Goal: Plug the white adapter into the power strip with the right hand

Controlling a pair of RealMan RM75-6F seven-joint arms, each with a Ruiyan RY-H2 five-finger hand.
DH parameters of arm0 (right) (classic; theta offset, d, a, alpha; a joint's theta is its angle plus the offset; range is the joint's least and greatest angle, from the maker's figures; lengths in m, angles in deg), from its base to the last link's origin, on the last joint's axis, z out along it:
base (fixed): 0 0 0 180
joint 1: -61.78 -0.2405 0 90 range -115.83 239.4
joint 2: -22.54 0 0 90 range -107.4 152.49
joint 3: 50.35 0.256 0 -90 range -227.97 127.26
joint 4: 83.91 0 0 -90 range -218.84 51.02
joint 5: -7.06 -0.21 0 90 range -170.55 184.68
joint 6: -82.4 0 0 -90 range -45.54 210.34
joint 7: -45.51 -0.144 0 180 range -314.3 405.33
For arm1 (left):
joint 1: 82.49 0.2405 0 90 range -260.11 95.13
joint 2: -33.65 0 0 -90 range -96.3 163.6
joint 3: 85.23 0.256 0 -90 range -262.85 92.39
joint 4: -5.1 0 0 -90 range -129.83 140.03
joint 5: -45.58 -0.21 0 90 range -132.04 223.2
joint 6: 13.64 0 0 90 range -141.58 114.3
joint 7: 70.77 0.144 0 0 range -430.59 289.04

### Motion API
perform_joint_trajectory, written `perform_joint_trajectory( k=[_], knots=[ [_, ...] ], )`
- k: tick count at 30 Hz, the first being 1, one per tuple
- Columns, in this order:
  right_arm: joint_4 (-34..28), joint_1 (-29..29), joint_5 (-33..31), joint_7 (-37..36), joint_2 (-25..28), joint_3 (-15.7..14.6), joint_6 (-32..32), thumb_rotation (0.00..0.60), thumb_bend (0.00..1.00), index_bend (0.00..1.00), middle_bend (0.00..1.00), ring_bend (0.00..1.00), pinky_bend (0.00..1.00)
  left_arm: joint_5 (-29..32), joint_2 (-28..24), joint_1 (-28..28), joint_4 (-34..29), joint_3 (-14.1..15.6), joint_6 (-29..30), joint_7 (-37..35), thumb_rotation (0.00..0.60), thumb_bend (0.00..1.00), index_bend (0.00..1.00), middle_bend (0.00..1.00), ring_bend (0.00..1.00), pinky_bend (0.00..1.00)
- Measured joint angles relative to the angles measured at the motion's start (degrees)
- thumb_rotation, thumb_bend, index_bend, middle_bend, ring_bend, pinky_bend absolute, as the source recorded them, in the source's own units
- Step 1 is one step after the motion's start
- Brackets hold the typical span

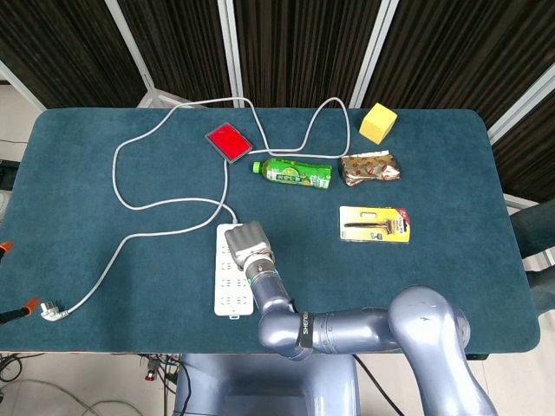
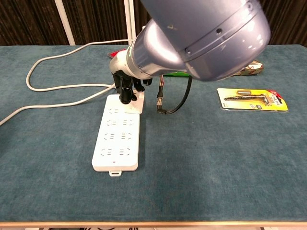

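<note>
The white power strip (image 1: 231, 293) (image 2: 117, 139) lies lengthwise at the front of the table, left of centre. My right hand (image 1: 246, 243) (image 2: 125, 86) hangs over the strip's far end, its dark fingers closed above the white adapter (image 2: 137, 103). The adapter sits low at the strip's far right corner; I cannot tell whether its pins are in a socket. From the head view the hand hides the adapter. The strip's grey cable (image 1: 130, 204) loops across the table to a loose plug (image 1: 50, 310). My left hand shows only at the head view's left edge.
A red flat object (image 1: 227, 141), green bottle (image 1: 293, 173), snack packet (image 1: 369, 167) and yellow block (image 1: 378, 122) lie at the back. A carded tool (image 1: 375, 224) (image 2: 253, 99) lies to the right. A black cable (image 2: 165, 103) dangles from my right wrist.
</note>
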State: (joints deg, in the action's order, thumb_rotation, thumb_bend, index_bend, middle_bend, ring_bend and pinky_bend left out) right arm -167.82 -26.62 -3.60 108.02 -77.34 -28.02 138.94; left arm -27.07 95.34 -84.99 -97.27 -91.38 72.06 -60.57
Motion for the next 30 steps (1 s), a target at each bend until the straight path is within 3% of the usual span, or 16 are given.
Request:
perform_joint_trajectory(
  k=[30],
  knots=[
    [5.3,-1.0,0.2,0.9,-3.4,0.7,-2.2,0.6,0.9,1.0,0.75,0.83,0.99,0.1,0.2,-0.4,0.2,0.2,-0.7,0.4,0.6,0.06,0.16,0.0,0.0,0.0]
  ],
)
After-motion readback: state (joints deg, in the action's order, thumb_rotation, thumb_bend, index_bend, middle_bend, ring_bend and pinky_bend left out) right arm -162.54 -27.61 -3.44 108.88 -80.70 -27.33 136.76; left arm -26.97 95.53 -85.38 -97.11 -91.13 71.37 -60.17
